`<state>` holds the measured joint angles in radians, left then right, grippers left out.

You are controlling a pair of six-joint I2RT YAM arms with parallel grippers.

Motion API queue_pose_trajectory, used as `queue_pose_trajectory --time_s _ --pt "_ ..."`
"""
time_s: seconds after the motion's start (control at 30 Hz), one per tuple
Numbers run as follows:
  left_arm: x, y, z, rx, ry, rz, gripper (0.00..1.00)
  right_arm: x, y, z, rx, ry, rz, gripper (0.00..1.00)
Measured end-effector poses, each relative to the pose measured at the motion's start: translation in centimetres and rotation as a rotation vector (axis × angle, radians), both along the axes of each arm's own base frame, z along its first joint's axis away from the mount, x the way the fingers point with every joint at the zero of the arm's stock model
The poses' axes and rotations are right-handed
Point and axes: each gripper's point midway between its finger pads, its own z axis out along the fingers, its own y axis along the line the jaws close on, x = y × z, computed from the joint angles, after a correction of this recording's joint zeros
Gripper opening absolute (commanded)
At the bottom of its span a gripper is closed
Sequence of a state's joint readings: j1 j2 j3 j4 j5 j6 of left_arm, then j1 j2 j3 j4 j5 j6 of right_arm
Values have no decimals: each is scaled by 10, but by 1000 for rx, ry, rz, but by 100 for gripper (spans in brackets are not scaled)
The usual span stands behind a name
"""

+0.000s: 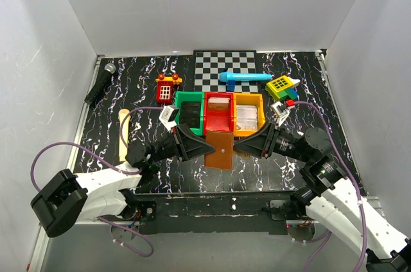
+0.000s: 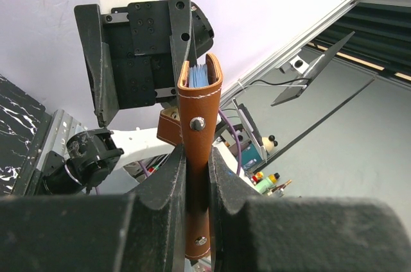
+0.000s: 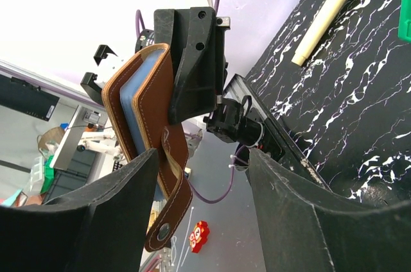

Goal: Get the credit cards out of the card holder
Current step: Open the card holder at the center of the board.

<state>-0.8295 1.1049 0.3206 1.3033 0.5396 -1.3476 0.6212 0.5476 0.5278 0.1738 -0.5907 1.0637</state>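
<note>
The brown card holder (image 1: 219, 150) hangs upright above the table's near middle, in front of the red bin. My left gripper (image 1: 200, 147) is shut on its left edge. In the left wrist view the fingers (image 2: 170, 182) clamp the leather card holder (image 2: 199, 124), and pale blue-grey panels show at its top. My right gripper (image 1: 243, 147) is open just right of it. In the right wrist view the card holder (image 3: 144, 108) is folded, its snap strap hanging loose beside the open right gripper (image 3: 202, 155). No separate card shows.
Green (image 1: 188, 95), red (image 1: 218, 94) and yellow (image 1: 249, 95) bins stand in a row behind the card holder. A checkerboard mat (image 1: 225, 63) with a blue tool (image 1: 244, 77) lies at the back. A wooden stick (image 1: 123, 133), microphone (image 1: 101, 84) and toy blocks (image 1: 282, 87) flank them.
</note>
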Motion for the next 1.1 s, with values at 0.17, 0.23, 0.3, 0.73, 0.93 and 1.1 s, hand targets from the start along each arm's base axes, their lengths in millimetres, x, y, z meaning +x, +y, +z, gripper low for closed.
queue_pose_trajectory --time_s 0.17,0.23,0.3,0.73,0.93,1.1 --pt "0 1 1 -3 -9 4 0 -1 -3 3 6 -16 -17 68" --pt "0 1 1 -4 -11 7 0 -1 -4 4 8 -22 -24 68" --pt "0 1 2 -5 -13 9 0 -1 -5 4 9 -29 -28 68" --pt "2 -4 0 3 -9 3 0 4 1 -6 -22 3 -12 70" --pt "3 -5 1 3 -13 5 0 3 0 -5 -21 -2 -13 73" --pt "2 -4 3 -4 -27 9 0 1 -6 -3 -20 -21 -39 74"
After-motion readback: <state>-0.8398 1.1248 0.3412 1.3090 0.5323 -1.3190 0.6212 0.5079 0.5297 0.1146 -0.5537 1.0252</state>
